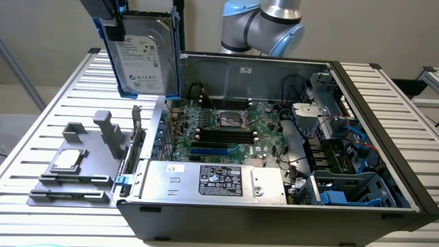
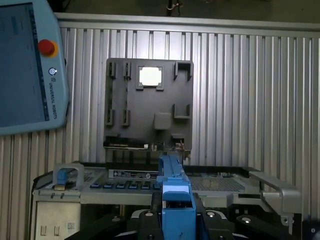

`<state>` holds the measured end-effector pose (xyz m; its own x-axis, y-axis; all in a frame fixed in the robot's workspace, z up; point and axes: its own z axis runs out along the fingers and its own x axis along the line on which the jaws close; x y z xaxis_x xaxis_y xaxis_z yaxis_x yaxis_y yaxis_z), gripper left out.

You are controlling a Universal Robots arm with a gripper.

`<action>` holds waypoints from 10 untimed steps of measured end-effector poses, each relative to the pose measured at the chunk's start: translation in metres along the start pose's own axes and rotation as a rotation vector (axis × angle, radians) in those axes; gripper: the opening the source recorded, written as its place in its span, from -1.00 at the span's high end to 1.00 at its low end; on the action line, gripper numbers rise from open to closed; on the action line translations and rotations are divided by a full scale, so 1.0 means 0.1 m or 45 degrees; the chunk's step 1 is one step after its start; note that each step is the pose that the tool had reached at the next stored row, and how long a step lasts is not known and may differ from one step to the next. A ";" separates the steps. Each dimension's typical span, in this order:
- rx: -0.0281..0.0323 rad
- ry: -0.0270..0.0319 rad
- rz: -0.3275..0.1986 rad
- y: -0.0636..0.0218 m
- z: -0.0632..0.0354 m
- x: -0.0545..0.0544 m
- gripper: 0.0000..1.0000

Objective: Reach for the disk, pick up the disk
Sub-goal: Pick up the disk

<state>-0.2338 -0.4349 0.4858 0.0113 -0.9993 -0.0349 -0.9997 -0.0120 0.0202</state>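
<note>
Two black fingers (image 2: 146,226) of the gripper (image 2: 176,222) stand closed on the disk (image 1: 141,54), one on either side of its bright blue caddy. The wrist view meets the caddy edge-on, so the metal body and the label are hidden there.

In the exterior view the disk hangs in the air, nearly upright with its white label facing out, and touches nothing below it. It is above the far corner of the open computer case (image 1: 274,224), on the exterior view's left. The frame edge cuts off most of the gripper, so from this side the contact itself cannot be made out. The label's print is too small to read.

Behind the case the robot arm (image 1: 264,23) shows a pair of joints, cut off above. Inside the case lie the motherboard (image 1: 226,123) and, along the near wall, a silver box with a black label (image 1: 219,181); tangled cables hide the parts on the exterior view's right.

Beside the case on the slatted tabletop (image 1: 55,103) sits a grey fixture (image 1: 103,164) carrying a small square chip (image 1: 67,160). A teach pendant (image 2: 25,65) with a red button (image 2: 46,47) is partly out of frame — its screen is unreadable.
</note>
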 end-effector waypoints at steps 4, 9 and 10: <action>-0.0005 0.0000 0.000 -0.180 -0.013 0.06 0.35; -0.0014 0.0000 0.000 -0.406 -0.029 0.14 0.35; -0.0015 0.0000 0.000 -0.451 -0.032 0.16 0.35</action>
<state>-0.1884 -0.4504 0.4875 0.0113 -0.9993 -0.0349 -0.9997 -0.0120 0.0214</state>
